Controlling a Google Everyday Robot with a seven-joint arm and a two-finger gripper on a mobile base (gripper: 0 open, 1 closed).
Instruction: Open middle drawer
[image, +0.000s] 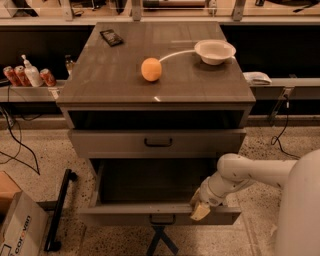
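The middle drawer (125, 216) is a grey-brown front with a small black bar handle (162, 219). It stands pulled far out of the cabinet, and its dark inside (150, 182) shows. My gripper (201, 210) sits at the top edge of this drawer front, right of the handle, with its tan tip against the edge. My white arm (250, 175) reaches in from the right. The top drawer (110, 143) is above it, nearly flush. The lowest drawer is hidden under the pulled-out one.
An orange (151, 69), a white bowl (214, 51) and a small black object (111, 37) lie on the cabinet top. Cans and a bottle (27, 75) stand on a shelf at left. A cardboard box (20, 230) and a black bar (60, 210) lie on the floor at left.
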